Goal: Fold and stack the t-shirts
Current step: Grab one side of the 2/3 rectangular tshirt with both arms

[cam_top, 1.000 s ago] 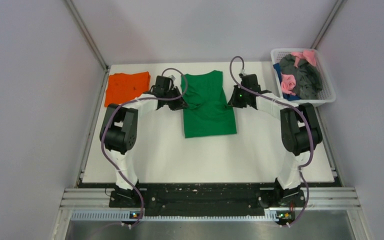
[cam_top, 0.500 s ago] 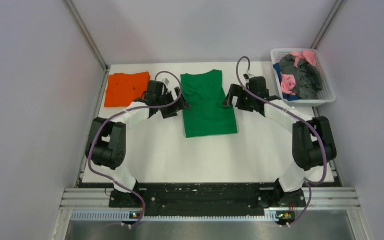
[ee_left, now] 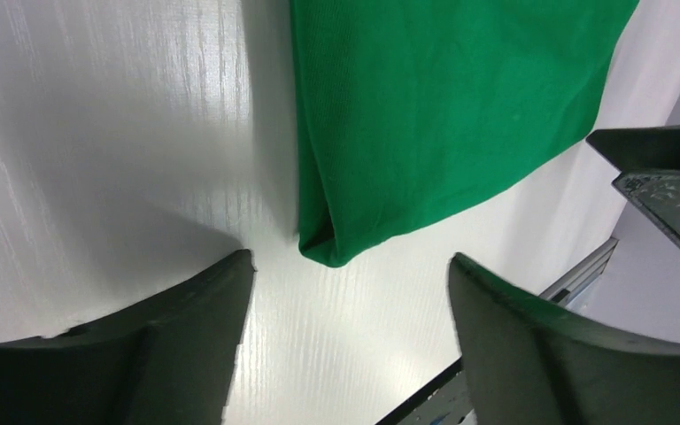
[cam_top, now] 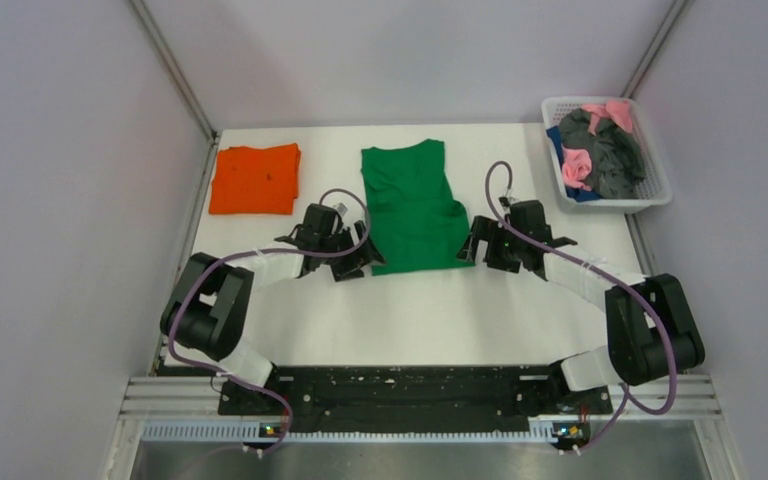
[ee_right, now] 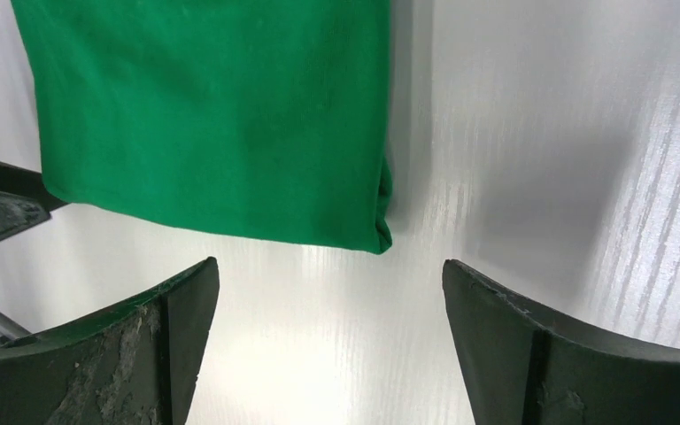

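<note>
A green t-shirt (cam_top: 412, 205) lies flat on the white table, folded into a long strip with its sleeves tucked in. To its left, at the far left of the table, an orange t-shirt (cam_top: 254, 178) sits folded. My left gripper (cam_top: 360, 258) is open just short of the green shirt's near left corner (ee_left: 332, 252), with nothing between its fingers (ee_left: 350, 274). My right gripper (cam_top: 470, 250) is open just short of the near right corner (ee_right: 381, 239), also holding nothing (ee_right: 329, 266). Both gripper tips are apart from the cloth.
A white basket (cam_top: 660, 195) at the back right holds pink, dark grey and blue garments. Grey walls close in the table on the left, back and right. The black rail with the arm bases (cam_top: 400, 385) runs along the near edge.
Both grippers opened and let go of the green t-shirt's sides. They then drew back toward the near edge, down to the shirt's near corners. The shirt stayed flat.
</note>
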Robot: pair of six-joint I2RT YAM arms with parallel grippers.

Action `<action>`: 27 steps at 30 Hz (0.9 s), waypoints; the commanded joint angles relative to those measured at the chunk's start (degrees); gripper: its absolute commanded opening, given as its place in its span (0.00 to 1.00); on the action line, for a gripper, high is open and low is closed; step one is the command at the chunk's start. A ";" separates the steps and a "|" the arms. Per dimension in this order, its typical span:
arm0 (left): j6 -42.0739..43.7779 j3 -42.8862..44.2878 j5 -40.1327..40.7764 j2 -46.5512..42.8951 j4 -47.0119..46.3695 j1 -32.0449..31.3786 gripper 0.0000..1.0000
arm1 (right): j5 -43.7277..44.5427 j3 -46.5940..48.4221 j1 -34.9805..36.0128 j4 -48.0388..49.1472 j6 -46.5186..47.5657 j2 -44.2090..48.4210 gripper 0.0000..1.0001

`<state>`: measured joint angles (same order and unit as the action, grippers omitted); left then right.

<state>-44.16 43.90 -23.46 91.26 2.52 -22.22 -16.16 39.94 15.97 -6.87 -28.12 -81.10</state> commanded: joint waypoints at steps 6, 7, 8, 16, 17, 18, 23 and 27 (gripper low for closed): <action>-2.37 -0.84 1.44 4.33 -3.54 -1.07 0.42 | 1.78 -1.06 -0.20 4.11 -2.48 -0.21 0.84; -2.46 -0.67 2.42 4.62 -2.86 -1.07 0.40 | 1.95 -1.20 -0.16 4.33 -2.68 -0.62 0.84; -2.50 -0.43 3.36 4.93 -1.37 -1.06 0.38 | 2.13 -1.48 -0.19 4.64 -2.84 -0.86 0.83; -2.26 1.36 5.45 7.87 0.42 -0.99 0.26 | 1.94 -2.60 -0.16 6.07 -3.16 -2.58 0.78; -2.16 1.64 5.60 8.35 0.47 -0.99 0.19 | 1.98 -2.73 -0.21 6.28 -3.15 -2.79 0.77; -1.94 1.89 5.54 8.77 0.35 -0.99 0.02 | 2.07 -2.74 -0.18 6.36 -3.19 -3.20 0.76; -0.85 0.38 2.74 8.93 -4.66 -1.01 0.00 | 1.99 -3.30 -0.49 9.30 -3.72 -6.82 0.65; -0.37 -1.32 4.15 6.34 -4.40 -0.99 0.00 | 0.90 -3.28 -0.52 9.91 -4.08 -8.88 0.49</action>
<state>-47.03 45.06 -23.53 98.35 -2.33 -23.09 -15.14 37.50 15.94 2.83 -32.01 -87.00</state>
